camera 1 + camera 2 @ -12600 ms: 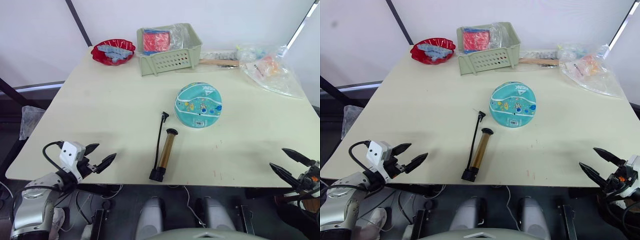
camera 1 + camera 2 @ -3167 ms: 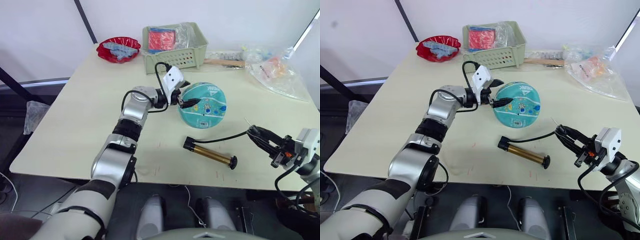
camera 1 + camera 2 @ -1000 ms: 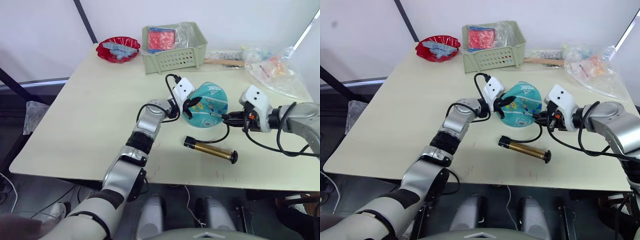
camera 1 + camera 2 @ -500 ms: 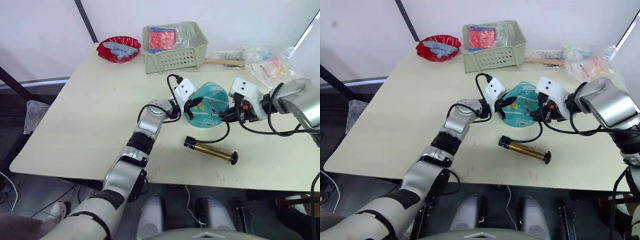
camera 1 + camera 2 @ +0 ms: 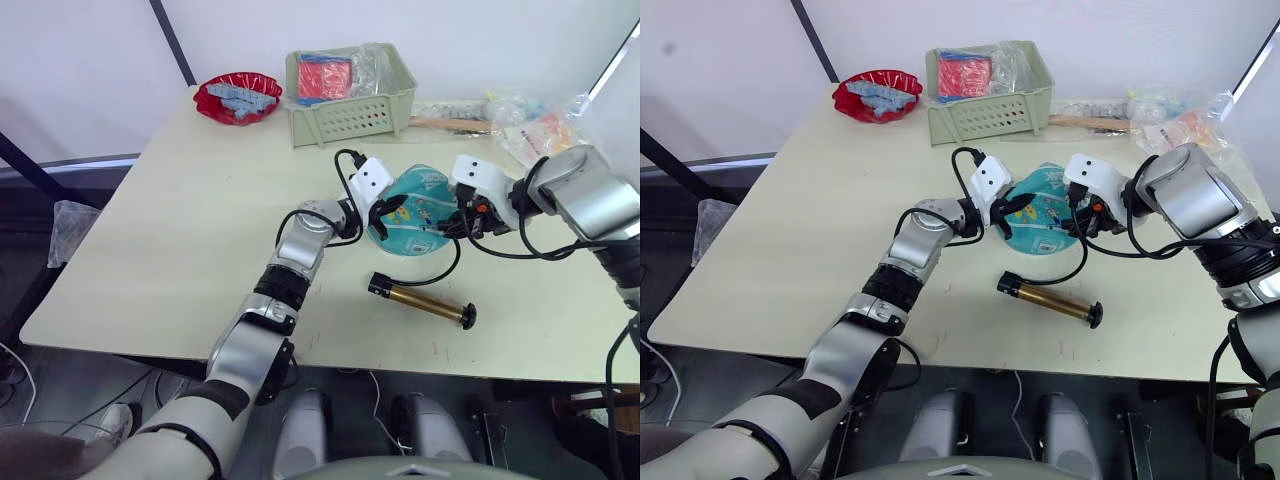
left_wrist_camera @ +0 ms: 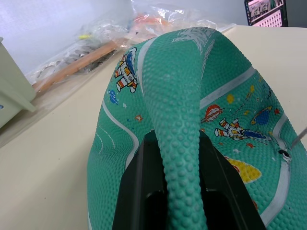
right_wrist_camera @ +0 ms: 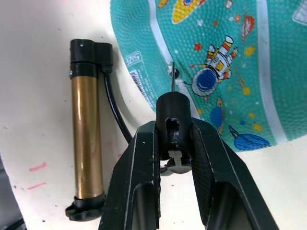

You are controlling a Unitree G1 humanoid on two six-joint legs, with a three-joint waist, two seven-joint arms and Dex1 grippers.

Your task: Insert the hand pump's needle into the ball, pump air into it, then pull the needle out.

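the ball (image 5: 412, 210) sits on the table (image 5: 180, 230), just in front of the green basket (image 5: 350, 95), and everything else is placed from it. it is soft and partly flat: the left gripper (image 6: 178, 191) has its two black fingers pinched tight on a raised fold of the teal rubber on the ball's left side, so that a ridge of skin stands up between them in the left wrist view.

the right gripper (image 7: 173, 143) comes in from the ball's right side, clamped narrow on the small black fitting of the needle (image 7: 172, 76). the thin metal pin points at the ball's small dark valve hole (image 7: 177, 72), its tip right at the hole's edge beside a white seam line; whether it has entered cannot be told. an astronaut print lies just beside the hole.

the hand pump (image 5: 422, 301) lies flat on the table in front of the ball, near it but not touching, with its black end cap toward the ball's left and the t-handle toward the right. its thin black hose (image 5: 1076, 262) curves up from the cap end to the fitting in the right gripper.

behind the ball to the left, a red dish (image 5: 237, 98) stands beside the basket; to the right lie clear plastic bags (image 5: 545, 130).
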